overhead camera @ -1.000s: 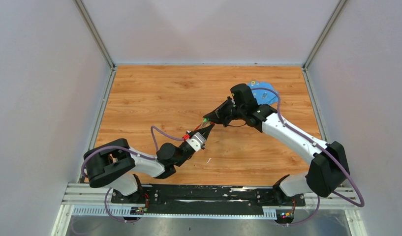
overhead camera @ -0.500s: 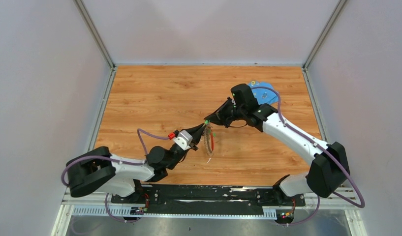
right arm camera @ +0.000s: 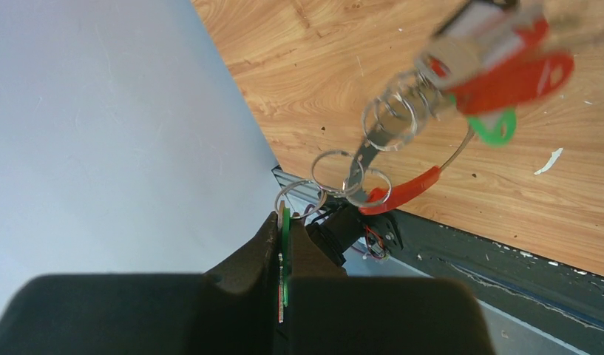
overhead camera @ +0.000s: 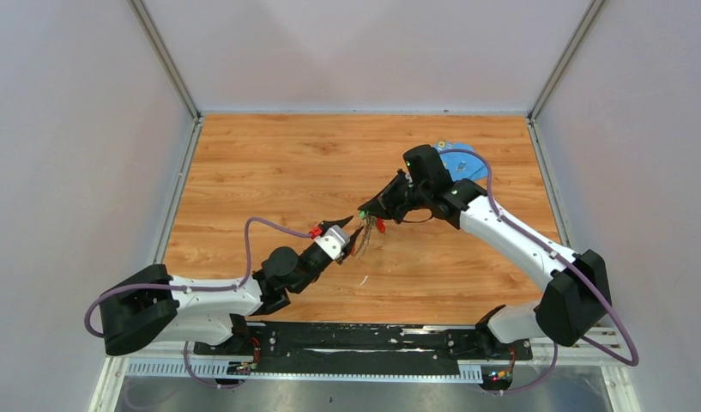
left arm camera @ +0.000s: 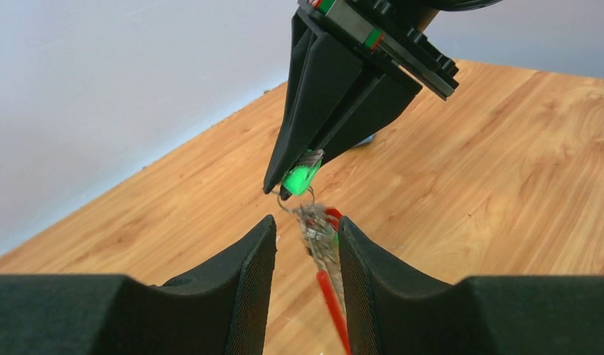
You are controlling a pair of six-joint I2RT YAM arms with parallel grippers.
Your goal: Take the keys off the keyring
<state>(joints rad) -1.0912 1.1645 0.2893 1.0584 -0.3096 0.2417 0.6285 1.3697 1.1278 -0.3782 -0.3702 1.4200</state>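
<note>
My right gripper [overhead camera: 365, 212] is shut on a green-headed key [left arm camera: 302, 178], held above the table; it also shows in the right wrist view [right arm camera: 284, 216]. From that key hang small rings, the keyring with its red sleeve [right arm camera: 402, 193] and the bunch of keys [right arm camera: 498, 63] with red and green heads. My left gripper [left arm camera: 306, 231] is open, its jaws on either side of the hanging bunch [left arm camera: 319, 238]. The bunch lies close against the right finger [left arm camera: 369, 274]. In the top view the left gripper [overhead camera: 357, 233] sits just below the right one.
A blue flat piece [overhead camera: 463, 160] lies at the back right of the wooden table [overhead camera: 278, 172], behind the right arm. A small white scrap [overhead camera: 362, 279] lies on the wood near the left arm. Grey walls close in three sides.
The left gripper has let go of the ring, swung left, then come back up around the hanging bunch. The right gripper has stayed almost still with the green key.
</note>
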